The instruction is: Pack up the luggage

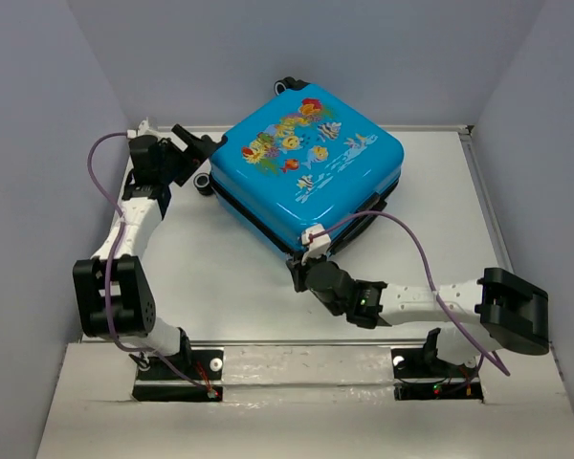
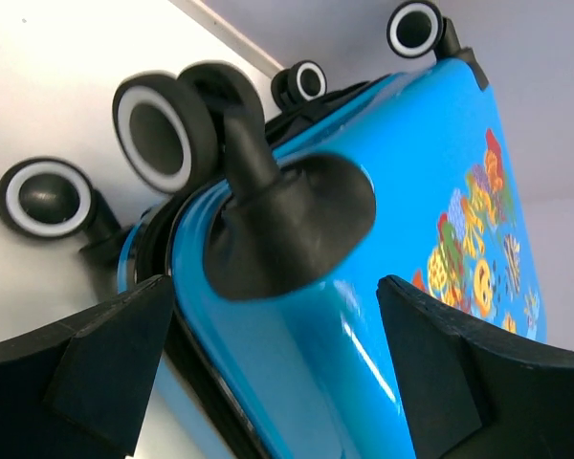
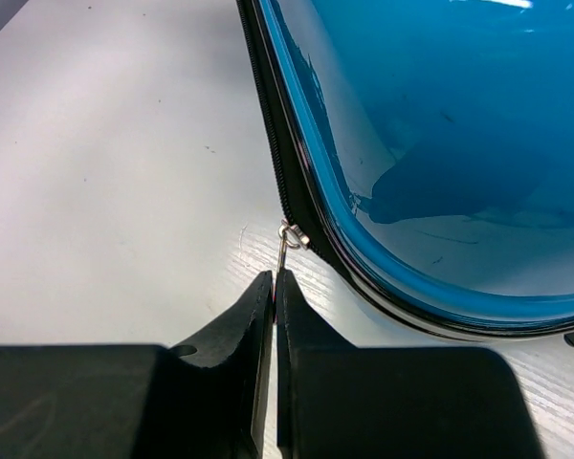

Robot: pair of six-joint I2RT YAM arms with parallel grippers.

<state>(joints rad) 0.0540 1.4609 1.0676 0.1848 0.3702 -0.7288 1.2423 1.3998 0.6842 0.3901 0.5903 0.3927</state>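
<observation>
Pinched shut at the right gripper (image 3: 273, 283), black fingers pressed flat together on a thin silver metal zipper pull (image 3: 283, 249), with the pull rising toward 12 o'clock to a black zipper track (image 3: 268, 124) on the rim of the bright-blue hard-shell suitcase (image 3: 440, 143). Lying flat with both shells together and the colourful fish print facing up, turned like a diamond, toward 12 o'clock of the surface in the overhead view, with the clamped corner pointing to 6 o'clock. At the 9 o'clock corner, spread wide at the left gripper (image 2: 277, 325), with one black finger on either side of a black plastic wheel mount (image 2: 287, 229); whether either finger touches the shell, impossible to tell. Around that end, four black-and-white caster wheels, the nearest (image 2: 158, 129) blurred and just above the mount, another (image 2: 38, 196) at 9 o'clock of it, close to the surface. Beneath everything, a matte white tabletop (image 1: 220, 277), faintly scuffed and showing a fine grain beside the right fingers. Closed in at 9, 12 and 3 o'clock by plain pale grey walls (image 1: 297, 48). Looping from the right wrist back toward its base at 5 o'clock, a thin purple cable (image 1: 416, 244).
</observation>
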